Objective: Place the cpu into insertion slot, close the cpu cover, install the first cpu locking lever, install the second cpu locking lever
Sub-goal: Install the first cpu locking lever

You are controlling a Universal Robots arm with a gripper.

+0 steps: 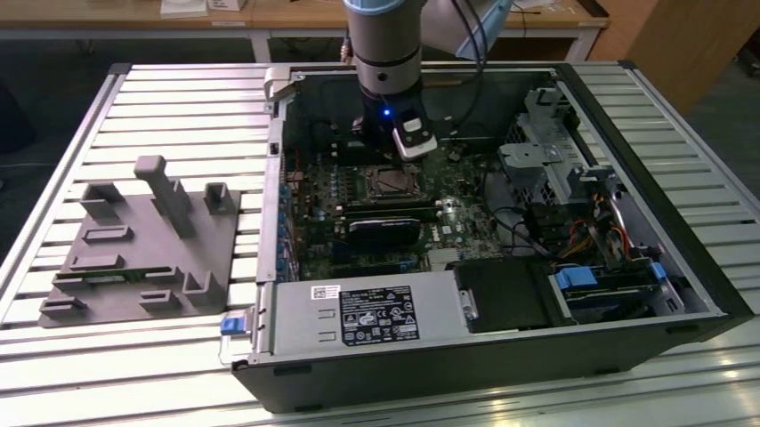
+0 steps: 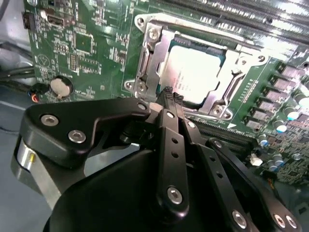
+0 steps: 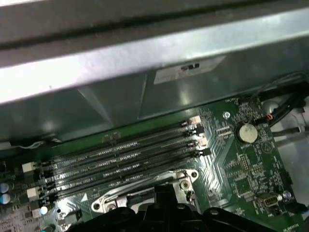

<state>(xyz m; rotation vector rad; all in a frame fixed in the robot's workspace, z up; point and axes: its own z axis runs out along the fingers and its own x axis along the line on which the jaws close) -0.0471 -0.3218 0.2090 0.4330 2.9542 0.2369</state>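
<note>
The slatted metal worktop [image 1: 142,98] carries an open computer case [image 1: 665,213] lying on its side and, toward the exterior view's left, a grey moulded fixture [image 1: 142,245]. Inside the case, the green motherboard [image 2: 96,53] lies flat, and the arm [image 1: 386,44] descends vertically over its upper area, its top cut off by the frame edge. In the exterior view the insertion slot [image 1: 386,181] sits just below the arm's end, near the board's centre. In the second wrist view the cpu [image 2: 195,72] lies seated in the slot, its silver-grey top exposed, and the cpu cover [image 2: 227,58] frames it; whether the cover is latched cannot be told. The black gripper [image 2: 170,100] is just beside the socket's near edge, with its fingertips drawn close together and nothing seen between them; contact with the socket hardware cannot be confirmed. The first wrist view shows four long memory slots [image 3: 120,157] and a coin cell [image 3: 247,132]; the gripper body hides most of the socket there.
</note>
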